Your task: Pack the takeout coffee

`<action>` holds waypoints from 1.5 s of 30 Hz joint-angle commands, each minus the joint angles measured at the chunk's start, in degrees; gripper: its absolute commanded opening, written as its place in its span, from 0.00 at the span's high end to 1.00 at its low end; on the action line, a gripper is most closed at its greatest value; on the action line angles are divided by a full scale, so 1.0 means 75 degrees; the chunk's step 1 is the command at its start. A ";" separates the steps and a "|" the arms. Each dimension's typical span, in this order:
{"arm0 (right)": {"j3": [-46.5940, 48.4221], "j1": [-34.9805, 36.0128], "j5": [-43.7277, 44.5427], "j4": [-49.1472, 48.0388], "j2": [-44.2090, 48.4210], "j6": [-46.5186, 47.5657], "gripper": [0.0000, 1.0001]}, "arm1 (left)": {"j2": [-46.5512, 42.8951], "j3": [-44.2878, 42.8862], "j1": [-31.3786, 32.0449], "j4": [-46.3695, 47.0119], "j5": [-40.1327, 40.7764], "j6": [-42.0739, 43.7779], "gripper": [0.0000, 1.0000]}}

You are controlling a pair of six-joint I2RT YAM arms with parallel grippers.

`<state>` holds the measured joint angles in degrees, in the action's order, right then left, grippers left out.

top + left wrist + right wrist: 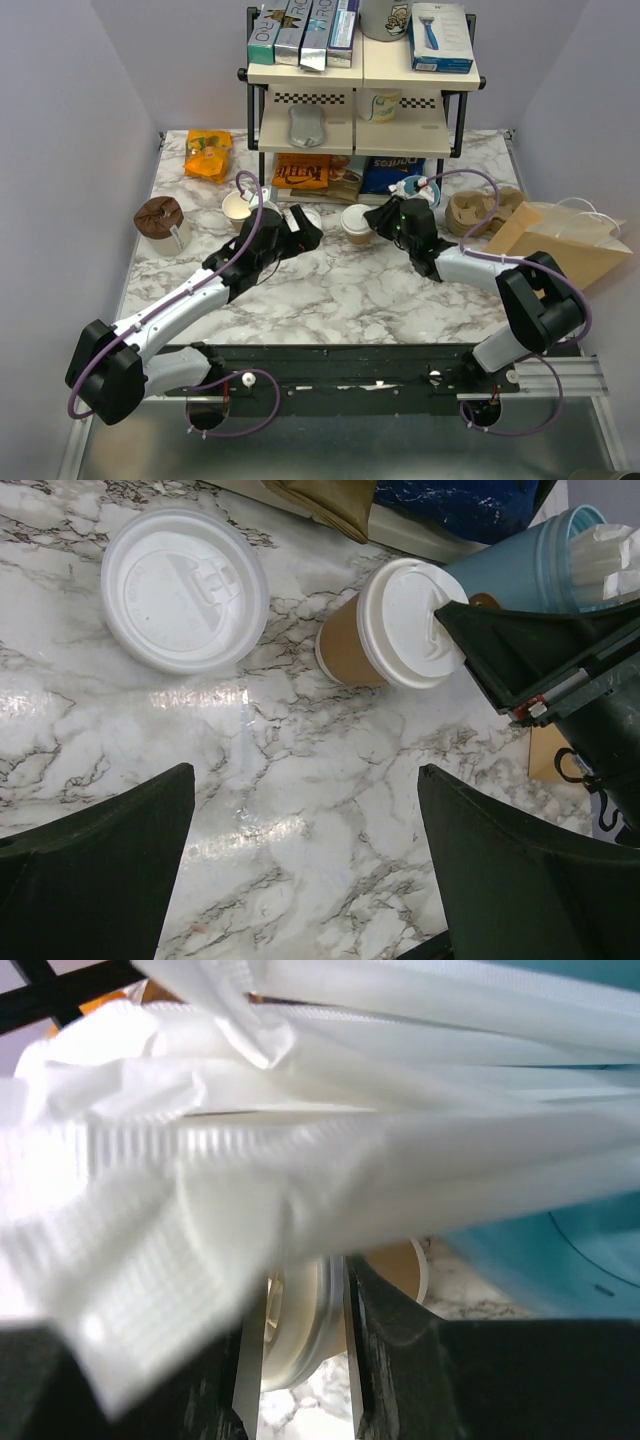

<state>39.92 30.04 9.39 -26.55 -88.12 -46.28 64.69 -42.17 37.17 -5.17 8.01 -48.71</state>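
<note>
Tan-brown cup: takeout coffee (pixel 345 645), small, paper wall plain, standing on the marble table (pixel 300 740).
Lid on it: round white plastic, raised rim, seated fully over the mouth, wider than the cup below.
Coffee position: lid rim sits in the gap of the right jaws; ahead and to the right of the left jaws, apart from them.
Right gripper (pixel 300 1310): clenched on the coffee's lid rim, one finger on each side of it.
Left gripper (pixel 305 780): released, fingers spread wide, only marble between them.
Loose lid (pixel 185 590): white, flat on the marble, ahead-left of the left jaws, near the coffee, not touching.
Light-blue cup (pixel 530 565): just behind the right jaws, holds white wrapped straws (pixel 330 1140) that blanket most of the right wrist view.
</note>
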 commanded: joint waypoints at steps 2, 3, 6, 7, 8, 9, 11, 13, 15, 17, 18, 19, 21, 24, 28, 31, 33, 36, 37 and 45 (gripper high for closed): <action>0.0302 0.0049 0.0518 -0.0878 -0.0614 -0.0333 0.66 | -0.0011 0.0033 0.0036 0.0174 0.0033 -0.0068 0.01; 0.0325 0.0049 0.0529 -0.0913 -0.0661 -0.0403 0.66 | -0.0023 0.0033 0.0048 0.0150 0.0057 -0.0091 0.01; 0.0326 0.0049 0.0448 -0.1299 -0.0860 -0.0369 0.66 | -0.0047 0.0045 0.0048 0.0103 0.0104 -0.0103 0.01; 0.0326 0.0049 0.0459 -0.1382 -0.0895 -0.0403 0.64 | -0.0058 0.0045 0.0048 0.0115 0.0104 -0.0092 0.01; 0.0337 0.0049 0.0459 -0.1394 -0.0884 -0.0415 0.61 | -0.0047 0.0045 0.0048 0.0103 0.0104 -0.0103 0.01; 0.0349 0.0049 0.0494 -0.1383 -0.0884 -0.0392 0.58 | -0.0047 0.0045 0.0048 0.0092 0.0104 -0.0103 0.01; 0.0372 0.0049 0.0588 -0.1231 -0.0814 -0.0345 0.53 | -0.0047 0.0045 0.0036 0.0103 0.0104 -0.0103 0.01; 0.0349 0.0049 0.0681 -0.1079 -0.0732 -0.0286 0.45 | -0.0035 0.0045 0.0060 0.0092 0.0115 -0.0103 0.01; 0.0349 0.0049 0.0729 -0.0973 -0.0615 -0.0228 0.40 | -0.0023 0.0045 0.0048 0.0092 0.0116 -0.0103 0.01; 0.0407 0.0049 0.0764 -0.0645 -0.0568 -0.0181 0.34 | -0.0023 0.0045 0.0060 0.0092 0.0104 -0.0115 0.01; 0.0454 0.0049 0.0752 -0.0563 -0.0510 -0.0181 0.32 | -0.0035 0.0045 0.0060 0.0092 0.0104 -0.0115 0.01; 0.0454 0.0049 0.0694 -0.0446 -0.0486 -0.0169 0.30 | -0.0047 0.0057 0.0072 0.0092 0.0104 -0.0115 0.01; 0.0431 0.0072 0.0670 -0.0398 -0.0381 -0.0157 0.27 | -0.0058 0.0080 0.0083 0.0080 0.0115 -0.0150 0.01; 0.0384 0.0143 0.0881 -0.0083 -0.0053 -0.0088 0.22 | -0.0129 0.0174 0.0107 0.0127 0.0116 -0.0173 0.01; 0.0314 0.0201 0.0636 0.0501 0.0463 0.0287 0.18 | -0.0211 0.0197 0.0119 0.0057 0.0185 -0.0162 0.01; 0.0209 0.0412 0.0460 0.1262 0.1036 0.0732 0.14 | -0.0421 0.0244 0.0119 -0.0049 0.0315 -0.0092 0.01; -0.0037 0.0553 0.0273 0.1406 0.1575 0.1269 0.11 | -0.0562 0.0256 0.0130 -0.0037 0.0303 -0.0033 0.01; -0.0340 0.0576 -0.0196 0.2050 0.2474 0.1739 0.10 | -0.0667 0.0221 0.0118 -0.0119 0.0245 0.0049 0.01; -0.0470 0.0576 -0.0325 0.2341 0.2758 0.1776 0.09 | -0.0703 0.0221 0.0119 -0.0143 0.0221 0.0072 0.01; -0.0542 0.0541 0.1196 0.4639 0.6192 0.3108 0.00 | -0.0855 0.0162 0.0107 -0.0142 0.0127 0.0271 0.01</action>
<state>33.61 34.28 10.50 -3.27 -50.00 -30.81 59.48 -41.19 37.76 -5.69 8.51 -48.42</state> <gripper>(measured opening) 0.994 0.990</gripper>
